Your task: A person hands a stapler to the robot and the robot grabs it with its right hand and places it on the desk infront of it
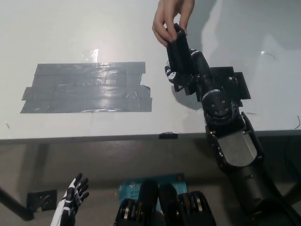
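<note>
A black stapler (178,54) is held upright above the white desk (94,33) by a person's hand (168,19) gripping its top end. My black right hand (188,75) has reached in from the lower right and its fingers wrap the stapler's lower part. Both the person and my right hand have hold of it. My white left hand (70,202) rests low at the bottom left, below the desk edge, fingers apart and holding nothing.
A large patch of grey tape (87,87) covers the desk's left middle. A smaller black tape patch (230,84) lies under my right forearm. The desk's front edge (94,138) runs across the picture, with a small black mark (168,135) on it.
</note>
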Tool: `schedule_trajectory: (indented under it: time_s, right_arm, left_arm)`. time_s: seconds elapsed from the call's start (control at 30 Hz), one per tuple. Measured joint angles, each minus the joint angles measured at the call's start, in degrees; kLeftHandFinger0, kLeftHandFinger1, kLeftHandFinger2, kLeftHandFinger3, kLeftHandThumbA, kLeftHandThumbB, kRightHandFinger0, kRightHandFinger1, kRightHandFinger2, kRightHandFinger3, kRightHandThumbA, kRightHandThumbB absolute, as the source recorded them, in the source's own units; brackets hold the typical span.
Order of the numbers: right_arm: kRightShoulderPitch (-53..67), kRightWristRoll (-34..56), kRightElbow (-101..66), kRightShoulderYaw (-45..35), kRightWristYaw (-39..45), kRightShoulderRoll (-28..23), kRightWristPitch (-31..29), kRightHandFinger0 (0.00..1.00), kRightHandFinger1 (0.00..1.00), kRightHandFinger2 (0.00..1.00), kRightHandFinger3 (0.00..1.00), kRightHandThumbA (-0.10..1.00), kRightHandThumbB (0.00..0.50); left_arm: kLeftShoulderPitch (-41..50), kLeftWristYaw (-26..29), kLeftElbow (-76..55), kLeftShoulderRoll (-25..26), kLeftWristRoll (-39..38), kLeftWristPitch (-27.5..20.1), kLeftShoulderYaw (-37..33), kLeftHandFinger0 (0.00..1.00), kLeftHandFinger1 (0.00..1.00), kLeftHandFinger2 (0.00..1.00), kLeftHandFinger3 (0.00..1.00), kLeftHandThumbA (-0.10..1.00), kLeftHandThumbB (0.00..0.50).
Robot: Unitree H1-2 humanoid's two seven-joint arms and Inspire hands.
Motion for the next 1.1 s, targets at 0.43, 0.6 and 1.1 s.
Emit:
schedule_trajectory:
  time_s: [0.43, 0.6, 1.1]
  right_arm:
    - [1.51, -1.41, -6.59, 4.54, 2.65, -4.11, 1.43, 0.04, 0.45, 0.77, 0.86, -0.10, 0.135]
    - [1.27, -2.11, -9.45, 8.03, 6.16, -7.08, 2.68, 0.08, 0.50, 0.84, 0.89, -0.10, 0.136]
    - [0.31, -6.02, 0.17, 20.88, 15.32, -12.12, 1.40, 0.09, 0.62, 0.99, 0.99, -0.10, 0.146]
  left_arm:
    - [-0.92, -0.01, 0.17, 0.17, -0.16, -0.01, 0.11, 1.00, 1.00, 0.99, 1.00, 1.00, 0.442]
    - [-1.64, -0.01, 0.24, 0.50, -0.12, -0.01, 0.08, 1.00, 1.00, 1.00, 1.00, 1.00, 0.427]
    - [-2.62, -0.02, 0.32, 0.88, 0.04, -0.01, -0.05, 1.00, 1.00, 1.00, 1.00, 1.00, 0.439]
